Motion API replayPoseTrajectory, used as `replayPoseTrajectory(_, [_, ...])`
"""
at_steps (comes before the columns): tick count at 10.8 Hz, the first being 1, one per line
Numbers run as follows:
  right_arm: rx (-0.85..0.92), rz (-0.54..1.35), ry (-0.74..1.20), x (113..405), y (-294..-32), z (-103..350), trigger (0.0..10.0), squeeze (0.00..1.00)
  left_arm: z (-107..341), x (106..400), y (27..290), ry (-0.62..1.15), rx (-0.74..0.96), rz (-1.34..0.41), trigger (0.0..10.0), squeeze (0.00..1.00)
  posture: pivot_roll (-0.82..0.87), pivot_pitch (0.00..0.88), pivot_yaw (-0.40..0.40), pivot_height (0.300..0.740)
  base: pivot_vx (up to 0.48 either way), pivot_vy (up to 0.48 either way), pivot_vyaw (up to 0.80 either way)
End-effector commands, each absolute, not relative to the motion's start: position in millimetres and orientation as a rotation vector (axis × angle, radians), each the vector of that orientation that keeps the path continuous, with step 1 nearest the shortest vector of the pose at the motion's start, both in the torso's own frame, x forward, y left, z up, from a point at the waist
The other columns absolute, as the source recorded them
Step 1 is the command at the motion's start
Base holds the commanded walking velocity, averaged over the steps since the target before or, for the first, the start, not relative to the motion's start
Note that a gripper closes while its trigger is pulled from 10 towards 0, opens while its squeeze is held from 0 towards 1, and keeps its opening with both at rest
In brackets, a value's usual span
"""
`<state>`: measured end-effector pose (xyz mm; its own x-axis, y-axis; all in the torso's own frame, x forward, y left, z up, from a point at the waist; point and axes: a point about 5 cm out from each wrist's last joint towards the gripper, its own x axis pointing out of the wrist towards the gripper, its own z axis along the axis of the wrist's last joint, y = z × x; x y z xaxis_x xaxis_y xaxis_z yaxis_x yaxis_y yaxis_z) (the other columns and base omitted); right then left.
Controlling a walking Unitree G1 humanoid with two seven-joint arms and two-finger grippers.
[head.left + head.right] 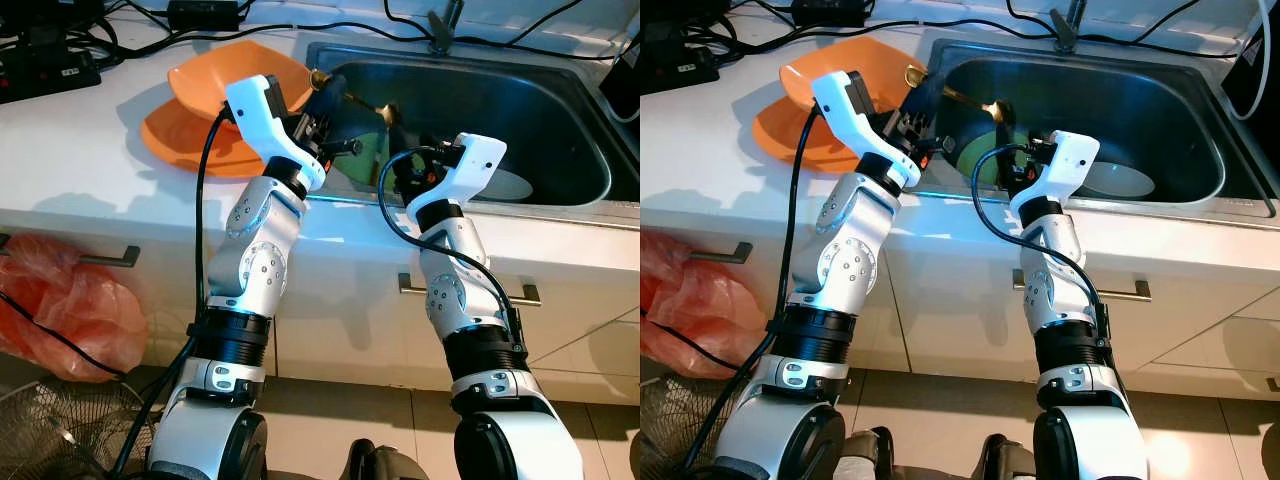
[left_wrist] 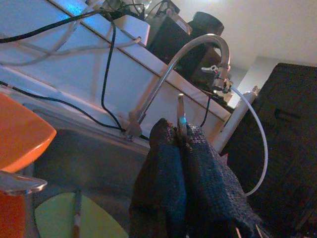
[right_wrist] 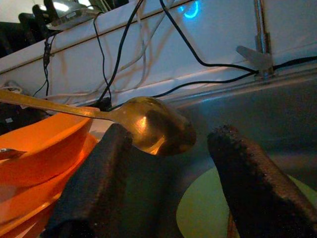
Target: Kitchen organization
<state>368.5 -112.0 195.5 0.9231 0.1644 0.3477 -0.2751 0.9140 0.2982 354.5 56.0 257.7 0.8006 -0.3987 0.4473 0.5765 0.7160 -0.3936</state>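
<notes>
Left gripper (image 1: 322, 108): I see its two black fingers pressed together on the thin handle of a long gold-coloured metal spoon (image 3: 148, 124), held over the left rim of the stainless steel sink (image 1: 590, 150).
Spoon position: the bowl end points toward 3 o'clock from the left gripper, hanging above the sink basin – clear of the bottom, as far as I can judge.
Right gripper (image 3: 173, 188): fingers apart, nothing between them; it sits just inside the sink's front wall, with the spoon bowl just ahead of its tips.
Sink contents: a round pale green plate (image 3: 218, 208) lies below the grippers; a white dish (image 1: 1118, 178) rests at about 3 o'clock of it.
Counter: stacked orange plastic dishes (image 1: 200, 110) at 9 o'clock of the sink.
Step in hand: I judge this a spoon transfer – lifted from the sink, or a handover between arms.
Next move: I would either close the right fingers on the spoon, or carry it to the counter.
</notes>
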Motion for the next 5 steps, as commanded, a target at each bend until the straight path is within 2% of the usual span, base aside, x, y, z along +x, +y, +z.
replayPoseTrajectory(1, [0.347, 0.222, -0.329, 366.6, -116.9, 194.8, 10.0, 1.00, 255.7, 350.9, 43.6, -0.342, -0.560, -0.585, 10.0, 0.00, 0.07, 0.118, -0.030, 0.740, 0.000, 0.000, 0.00])
replayPoseTrajectory(2, [0.342, 0.224, -0.327, 366.6, -116.8, 194.7, 10.0, 1.00, 255.3, 351.0, 43.1, -0.340, -0.559, -0.586, 10.0, 0.00, 0.07, 0.121, -0.030, 0.740, 0.000, 0.000, 0.00])
replayPoseTrajectory(3, [0.333, 0.257, -0.318, 365.7, -113.6, 193.8, 10.0, 0.00, 253.9, 351.0, 41.5, -0.334, -0.554, -0.591, 10.0, 0.00, 0.07, 0.123, -0.029, 0.740, 0.000, 0.000, 0.00])
replayPoseTrajectory(5, [0.322, 0.341, -0.318, 361.9, -104.4, 193.4, 10.0, 0.00, 253.6, 351.1, 40.7, -0.333, -0.549, -0.595, 10.0, 0.00, 0.07, 0.124, -0.029, 0.740, 0.000, 0.000, 0.00])
